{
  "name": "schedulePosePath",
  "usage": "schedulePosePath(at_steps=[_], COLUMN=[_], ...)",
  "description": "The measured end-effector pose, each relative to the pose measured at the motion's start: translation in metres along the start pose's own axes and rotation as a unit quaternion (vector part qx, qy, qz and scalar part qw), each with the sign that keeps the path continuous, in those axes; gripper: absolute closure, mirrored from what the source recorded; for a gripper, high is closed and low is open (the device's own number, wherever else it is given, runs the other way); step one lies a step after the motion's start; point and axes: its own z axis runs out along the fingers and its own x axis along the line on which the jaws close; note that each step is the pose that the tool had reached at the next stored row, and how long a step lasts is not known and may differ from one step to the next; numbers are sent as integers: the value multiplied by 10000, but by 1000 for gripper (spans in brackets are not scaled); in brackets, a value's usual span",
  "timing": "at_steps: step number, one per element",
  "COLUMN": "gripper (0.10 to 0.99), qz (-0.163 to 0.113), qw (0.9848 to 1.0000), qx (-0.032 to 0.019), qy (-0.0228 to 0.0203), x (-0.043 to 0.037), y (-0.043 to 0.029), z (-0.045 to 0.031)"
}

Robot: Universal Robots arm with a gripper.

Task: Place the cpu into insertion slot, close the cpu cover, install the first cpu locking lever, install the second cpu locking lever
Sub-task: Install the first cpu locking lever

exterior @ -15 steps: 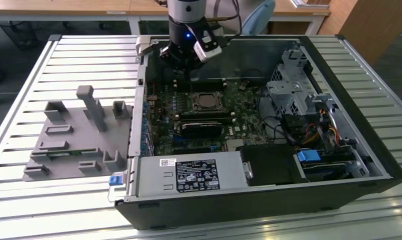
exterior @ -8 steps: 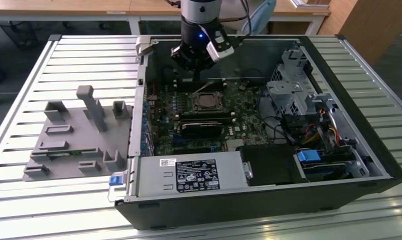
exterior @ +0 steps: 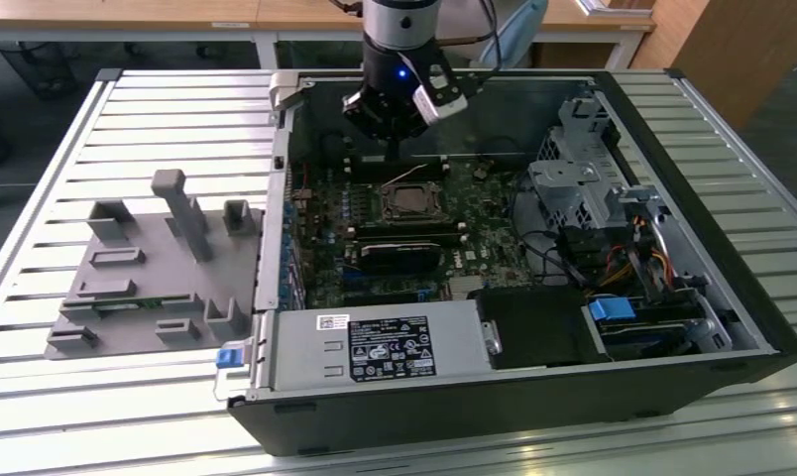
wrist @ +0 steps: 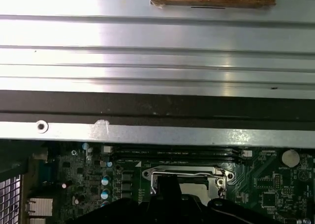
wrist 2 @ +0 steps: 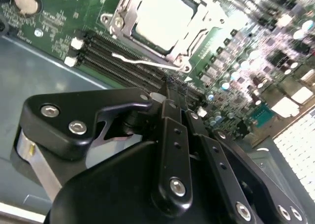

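1. The cpu [wrist 2: 165, 19] lies flat in the insertion slot [exterior: 409, 204], and the cpu cover [wrist 2: 210, 13] looks folded down around it.
2. A thin silver locking lever [wrist 2: 142, 61] slants up from the slot's corner out over the memory slots [wrist 2: 98, 49]; it is not hooked.
3. The gripper [wrist 2: 167, 88] hangs just above that lever, its fingers drawn together with nothing between them.
4. I judge the lever work to be in hand. It calls for the tip to bear on the wire alone — not the green board [wrist 2: 54, 17] — and carry it under its catch.
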Motion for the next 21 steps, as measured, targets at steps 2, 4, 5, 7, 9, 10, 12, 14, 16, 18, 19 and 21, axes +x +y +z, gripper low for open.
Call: schedulePosePath(at_steps=[2,4,5,7,9,10,12,14,16,18,19,21], gripper=[980,980,980,980,980,980,980,980,980,980,980,980], qz=[0,-1,-2,-3,-3,-3,-1,-2,-2,-2,-2,-6], qw=[10000,10000,10000,10000,9999,9999,9998,9997,9997,9997,9997,9997], qx=[-71,-78,-83,-85,-95,-129,-210,-221,-221,-221,-220,-221], qy=[-11,-22,-32,-45,-47,-47,-48,-50,-50,-50,-49,-49], x=[0,0,0,-5,-24,-33,-48,-55,-73,-85,-90,-95], y=[-7,-8,-9,-10,-11,-12,-12,-12,-13,-15,-16,-18], z=[8,21,26,35,41,45,55,66,74,90,105,143])
